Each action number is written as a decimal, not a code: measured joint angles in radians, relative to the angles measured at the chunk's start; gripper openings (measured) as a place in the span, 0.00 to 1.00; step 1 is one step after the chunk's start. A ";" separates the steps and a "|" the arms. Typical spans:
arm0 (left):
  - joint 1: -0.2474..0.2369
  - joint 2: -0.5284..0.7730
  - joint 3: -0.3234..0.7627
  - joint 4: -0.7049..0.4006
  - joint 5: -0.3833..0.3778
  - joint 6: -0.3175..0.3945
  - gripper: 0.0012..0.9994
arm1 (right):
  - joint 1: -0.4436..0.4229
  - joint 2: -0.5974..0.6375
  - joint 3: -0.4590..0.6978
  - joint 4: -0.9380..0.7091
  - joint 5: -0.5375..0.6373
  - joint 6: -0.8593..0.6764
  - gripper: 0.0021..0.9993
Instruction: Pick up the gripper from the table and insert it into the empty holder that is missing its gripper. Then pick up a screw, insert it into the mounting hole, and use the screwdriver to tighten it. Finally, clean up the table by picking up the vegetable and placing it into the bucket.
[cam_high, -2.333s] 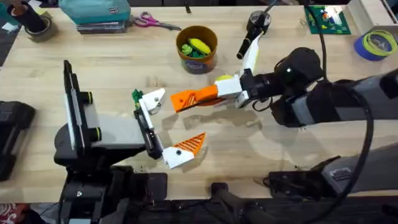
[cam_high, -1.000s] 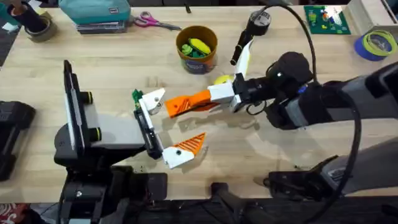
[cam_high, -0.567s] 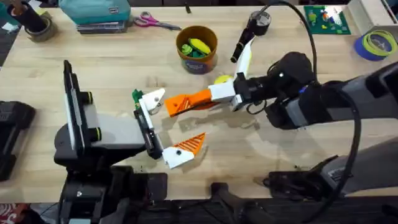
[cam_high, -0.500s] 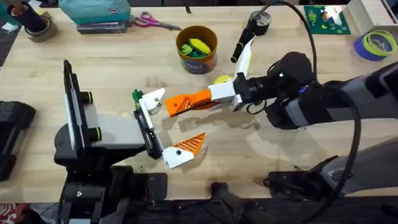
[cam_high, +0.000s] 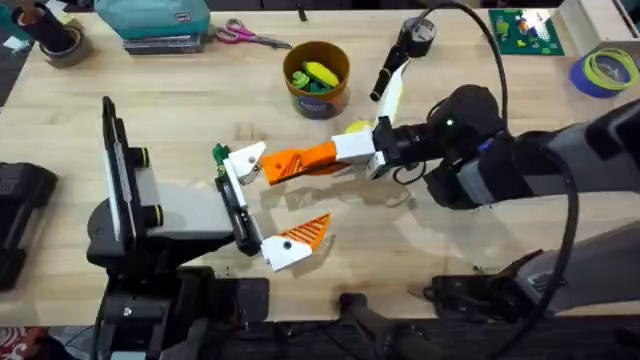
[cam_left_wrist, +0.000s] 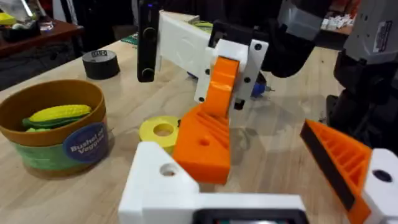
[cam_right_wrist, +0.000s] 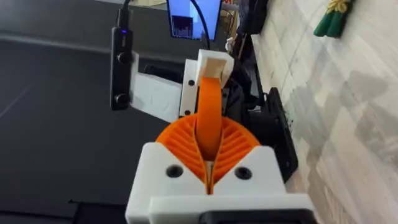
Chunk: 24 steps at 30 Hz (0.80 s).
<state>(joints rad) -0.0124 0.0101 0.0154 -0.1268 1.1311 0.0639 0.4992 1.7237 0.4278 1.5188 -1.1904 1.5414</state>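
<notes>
**Tip held level, nose at the holder**

The left end effector (cam_high: 262, 205) stands apart, its bare holder (cam_high: 246, 156) just left of the tip (cam_high: 296, 161). The right end effector (cam_high: 300, 163) is clamped on the tip, whose long axis lies level, pointing left at the holder, above the bench (cam_high: 180, 110). Since 2.3 s ago it has edged left.
</notes>
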 joint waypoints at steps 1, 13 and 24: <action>0.000 0.000 0.000 0.000 0.000 0.000 0.99 | 0.000 0.000 0.000 0.000 0.001 0.000 0.01; 0.000 0.000 0.000 0.000 0.000 0.000 0.99 | 0.010 0.000 0.000 -0.025 0.005 0.004 0.01; 0.000 0.000 0.000 0.000 0.000 0.000 0.99 | 0.010 0.000 0.000 -0.012 0.016 0.004 0.01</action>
<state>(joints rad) -0.0124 0.0101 0.0154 -0.1268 1.1309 0.0639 0.5087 1.7234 0.4278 1.5066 -1.1748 1.5452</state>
